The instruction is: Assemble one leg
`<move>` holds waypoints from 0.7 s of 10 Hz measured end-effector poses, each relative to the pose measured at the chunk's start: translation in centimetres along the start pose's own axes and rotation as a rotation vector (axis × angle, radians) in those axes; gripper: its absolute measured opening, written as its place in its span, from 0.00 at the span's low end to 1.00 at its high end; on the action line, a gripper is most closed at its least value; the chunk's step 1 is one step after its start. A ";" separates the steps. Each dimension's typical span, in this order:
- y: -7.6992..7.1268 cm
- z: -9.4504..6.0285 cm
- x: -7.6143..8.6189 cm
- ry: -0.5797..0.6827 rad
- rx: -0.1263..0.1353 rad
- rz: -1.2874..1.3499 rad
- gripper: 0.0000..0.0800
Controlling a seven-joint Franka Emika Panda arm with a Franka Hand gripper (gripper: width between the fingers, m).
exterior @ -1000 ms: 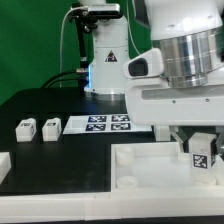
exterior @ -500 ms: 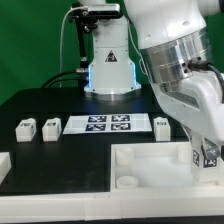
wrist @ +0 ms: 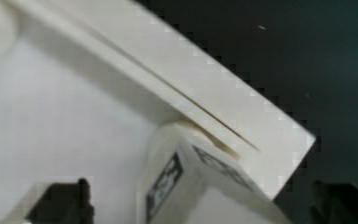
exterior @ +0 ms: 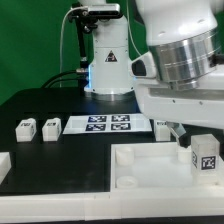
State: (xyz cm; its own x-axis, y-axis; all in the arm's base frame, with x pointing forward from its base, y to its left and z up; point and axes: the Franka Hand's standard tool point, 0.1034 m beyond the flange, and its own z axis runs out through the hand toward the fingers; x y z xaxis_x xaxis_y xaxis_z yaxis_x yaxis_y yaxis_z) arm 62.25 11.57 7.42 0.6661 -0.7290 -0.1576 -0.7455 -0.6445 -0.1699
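The gripper point(wrist: 211, 205) straddles the leg point(exterior: 207, 160), its jaws apart on either side.

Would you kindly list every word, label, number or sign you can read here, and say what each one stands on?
Readable words, numbers or brands: none.
Leg at the exterior view's right: a black-and-white marker tag, pattern only, no letters.
Loose legs: marker tags, too small to make out.
Marker board: square tags, patterns only.
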 end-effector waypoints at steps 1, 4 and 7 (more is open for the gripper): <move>0.2 0.1 0.0 -0.001 0.001 -0.059 0.79; 0.2 0.0 0.2 0.009 -0.016 -0.422 0.81; -0.5 -0.2 0.0 0.043 -0.085 -0.898 0.81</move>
State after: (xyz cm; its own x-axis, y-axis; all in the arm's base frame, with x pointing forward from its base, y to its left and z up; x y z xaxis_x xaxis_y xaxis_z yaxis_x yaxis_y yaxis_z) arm 62.61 11.80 7.70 0.9981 0.0499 0.0363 0.0545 -0.9889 -0.1385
